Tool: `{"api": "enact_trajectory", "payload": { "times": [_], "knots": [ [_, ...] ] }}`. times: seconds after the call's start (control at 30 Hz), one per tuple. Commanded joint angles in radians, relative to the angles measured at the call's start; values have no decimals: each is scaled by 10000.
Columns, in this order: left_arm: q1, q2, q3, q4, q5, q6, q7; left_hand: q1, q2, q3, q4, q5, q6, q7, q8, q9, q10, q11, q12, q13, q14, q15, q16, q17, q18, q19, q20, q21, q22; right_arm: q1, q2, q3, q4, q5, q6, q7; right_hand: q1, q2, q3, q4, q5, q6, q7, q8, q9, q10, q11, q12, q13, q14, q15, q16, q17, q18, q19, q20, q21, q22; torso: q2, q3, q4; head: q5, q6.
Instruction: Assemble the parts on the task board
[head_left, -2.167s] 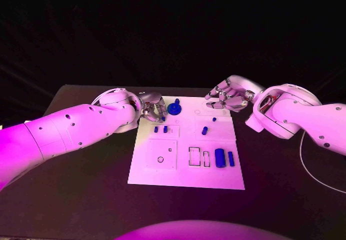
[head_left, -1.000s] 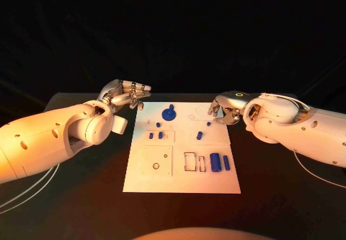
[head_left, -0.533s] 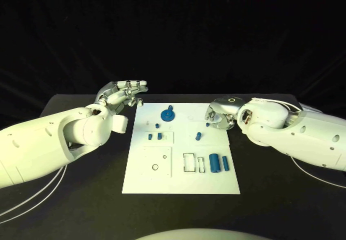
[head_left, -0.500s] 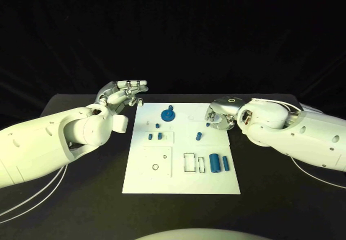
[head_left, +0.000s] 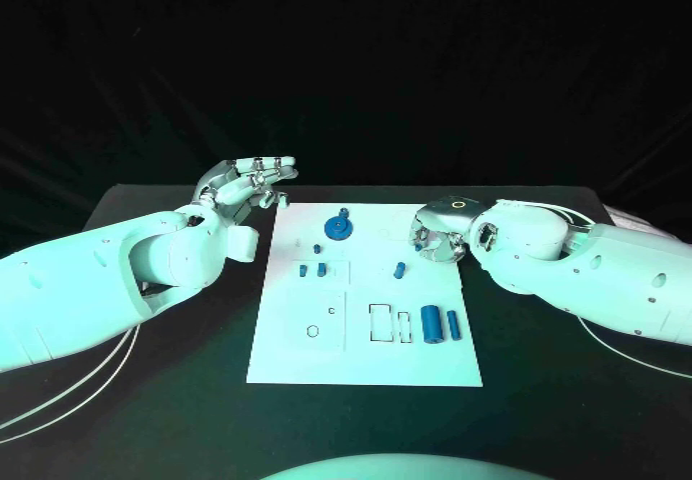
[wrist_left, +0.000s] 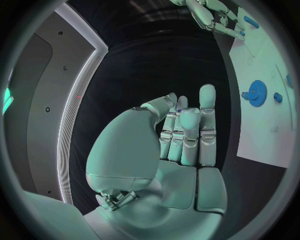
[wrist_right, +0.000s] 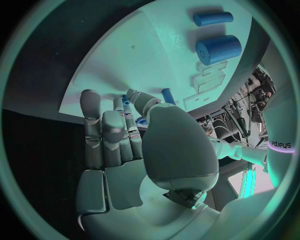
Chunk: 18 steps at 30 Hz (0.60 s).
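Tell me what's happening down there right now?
Left hand open, raised off the board. Right hand at the board's far right edge, fingers around a small blue part. Nothing in the way.

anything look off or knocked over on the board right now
Nothing stands out. The white board lies flat and roughly square on the table, and the blue parts, among them the gear and the big cylinder, sit neatly on it. The left hand is raised off the board's far left corner; the right hand is at its right edge.

Right hand's fingers and any small blue part there, behind thumb.
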Motion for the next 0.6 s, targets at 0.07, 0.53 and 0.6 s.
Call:
{"api": "enact_trajectory", "payload": {
  "times": [0.07, 0.53, 0.6],
  "knots": [
    [-4, -9, 4, 42, 100, 82, 127, 13, 130, -70, -6, -33, -82, -11, 67, -14, -89, 30, 63, 12, -123, 1, -77, -59, 203, -30, -18, -58, -26, -55, 90, -18, -89, -164, 271, 89, -18, 170, 96, 15, -62, 123, 3, -6, 19, 143, 25, -55, -72, 46, -34, 23, 28, 48, 11, -59, 7, 15, 2, 8, -11, 6, -13],
    [-6, -40, -2, 81, 46, 103, 40, 18, 143, -108, -22, -30, -110, -1, 71, -19, -131, 40, 82, 13, -178, 8, -160, -188, 201, -30, -16, -106, -59, -183, 280, -20, -363, -160, 309, 110, 151, 577, 565, -254, -999, 624, -44, 116, 112, 765, -45, -93, -397, 257, -86, 376, 420, -23, 292, -94, 315, 475, 4, 8, -7, -10, -69],
    [-6, -42, -2, 85, 43, 103, 33, 18, 143, -108, -22, -30, -110, -1, 71, -19, -131, 40, 82, 13, -178, 8, -160, -188, 201, -30, -16, -106, -59, -192, 293, -20, -369, -160, 285, 113, 135, 595, 573, -282, -1032, 710, -62, 151, 139, 872, -66, -83, -409, 317, -104, 499, 554, -56, 403, -100, 445, 682, 2, 9, -14, -5, -79]
  ]
}}
